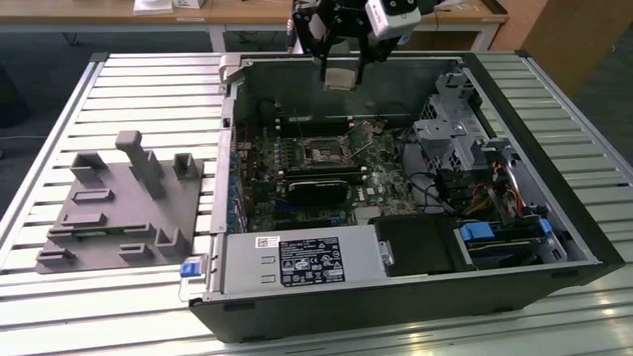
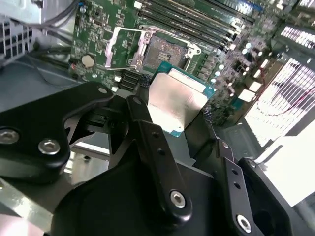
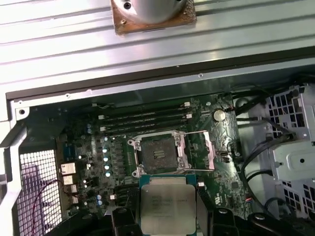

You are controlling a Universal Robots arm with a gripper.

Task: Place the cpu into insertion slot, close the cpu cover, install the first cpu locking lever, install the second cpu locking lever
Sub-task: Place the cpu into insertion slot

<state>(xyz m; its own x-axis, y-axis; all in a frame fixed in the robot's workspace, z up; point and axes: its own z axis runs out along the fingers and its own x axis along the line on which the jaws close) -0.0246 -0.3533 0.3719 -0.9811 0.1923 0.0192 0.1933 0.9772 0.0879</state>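
My gripper (image 1: 340,74) hangs above the open computer case (image 1: 296,311), jaws pinching the cpu (image 2: 176,101) by two opposite edges, raised clear of the bare insertion slot (image 3: 156,155).

Open computer case (image 1: 396,308) on slatted metal table (image 1: 89,297), grey fixture block (image 1: 118,211) beside it, silver-labelled power supply (image 1: 296,261)

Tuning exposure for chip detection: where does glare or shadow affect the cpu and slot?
Second wrist view: the cpu glares near white on top. First wrist view: cpu evenly lit, insertion slot plainly lit. Exterior view: insertion slot dim inside the shaded case.
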